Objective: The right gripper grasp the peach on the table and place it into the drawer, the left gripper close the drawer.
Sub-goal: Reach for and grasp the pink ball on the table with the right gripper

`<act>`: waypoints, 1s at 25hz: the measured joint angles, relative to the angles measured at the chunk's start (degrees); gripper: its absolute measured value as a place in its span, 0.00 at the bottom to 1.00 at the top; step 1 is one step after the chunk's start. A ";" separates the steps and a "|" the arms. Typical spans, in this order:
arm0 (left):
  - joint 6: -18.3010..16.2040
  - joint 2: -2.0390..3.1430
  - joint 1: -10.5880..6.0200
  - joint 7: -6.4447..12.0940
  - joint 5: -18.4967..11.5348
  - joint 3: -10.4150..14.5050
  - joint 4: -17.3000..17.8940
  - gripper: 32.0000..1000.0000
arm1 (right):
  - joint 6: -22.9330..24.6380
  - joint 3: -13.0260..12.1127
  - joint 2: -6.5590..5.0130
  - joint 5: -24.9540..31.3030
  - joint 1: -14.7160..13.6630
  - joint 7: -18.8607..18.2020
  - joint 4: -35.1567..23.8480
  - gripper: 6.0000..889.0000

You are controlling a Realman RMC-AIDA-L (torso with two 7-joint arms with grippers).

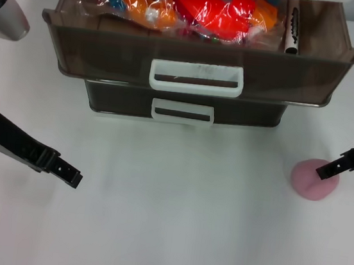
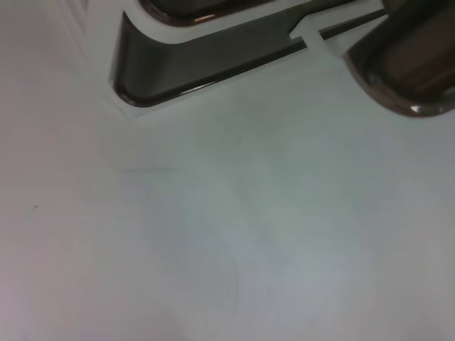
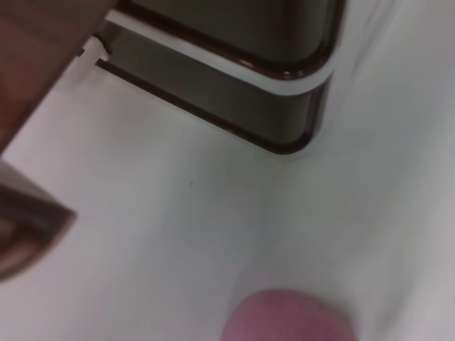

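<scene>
The pale pink peach (image 1: 311, 183) rests on the white table (image 1: 179, 217) at the right, in front of the cabinet. My right gripper (image 1: 326, 171) reaches in from the right edge, and its black tip lies over the peach's top. The right wrist view shows the peach (image 3: 288, 321) close below the camera. The smoky-brown drawer (image 1: 109, 50) with the scuffed white handle (image 1: 196, 78) is pulled out at the back and holds red and orange wrapped items (image 1: 198, 11). My left gripper (image 1: 69, 175) hovers low over the table at the left, away from the drawer.
A shut drawer (image 1: 123, 100) with a clean white handle sits under the pulled-out one. Its corner (image 2: 185, 64) shows in the left wrist view. A dark pen-like object (image 1: 293, 27) lies at the open drawer's right end. Bare table spans the middle and front.
</scene>
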 joint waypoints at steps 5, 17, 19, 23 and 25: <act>-0.05 -0.03 -0.01 0.03 0.00 0.00 -0.07 0.85 | -1.72 -0.09 0.07 0.00 0.62 -0.19 2.04 0.97; -0.07 -0.04 -0.10 0.07 -0.01 0.15 -0.09 0.85 | -5.53 -0.15 0.85 0.16 2.81 -2.58 8.04 0.94; -0.12 -0.04 -0.10 0.07 -0.06 0.09 -0.09 0.85 | -5.99 -0.14 1.24 0.18 3.03 -3.00 8.46 0.93; -0.13 -0.04 -0.10 0.08 -0.09 0.13 -0.09 0.85 | -6.00 -0.14 1.57 0.17 3.14 -3.62 8.55 0.92; -0.13 -0.04 -0.10 0.07 -0.09 0.15 -0.09 0.85 | -5.76 -0.18 1.62 0.15 3.14 -4.25 8.59 0.83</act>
